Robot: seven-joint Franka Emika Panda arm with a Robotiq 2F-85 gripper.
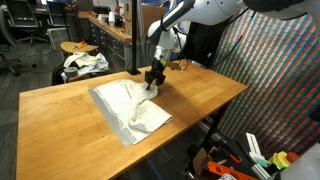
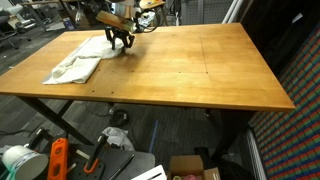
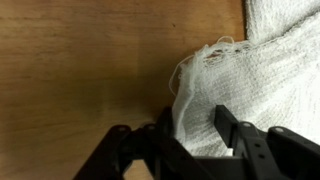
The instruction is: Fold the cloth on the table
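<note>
Our fingers (image 3: 228,128) stand half apart, with the cloth (image 3: 265,70) corner between them. We cannot tell if they pinch it yet. We should squeeze tight, lift it off the table (image 3: 80,70) just a bit, then pull it across slowly.

Big rectangular table (image 1: 60,110), thick light-brown butcher-block top. Dark legs under the same table (image 2: 200,70) in an exterior view. Carries a thin white cloth (image 1: 128,108) - wrinkled, spread flat toward one end, one edge close to the long side. Cloth (image 2: 80,65) rumpled and partly bunched, near a table corner. In the wrist view, frayed cloth (image 3: 270,70) corner resting on the bare table (image 3: 80,60) - loose threads at the tip.
</note>
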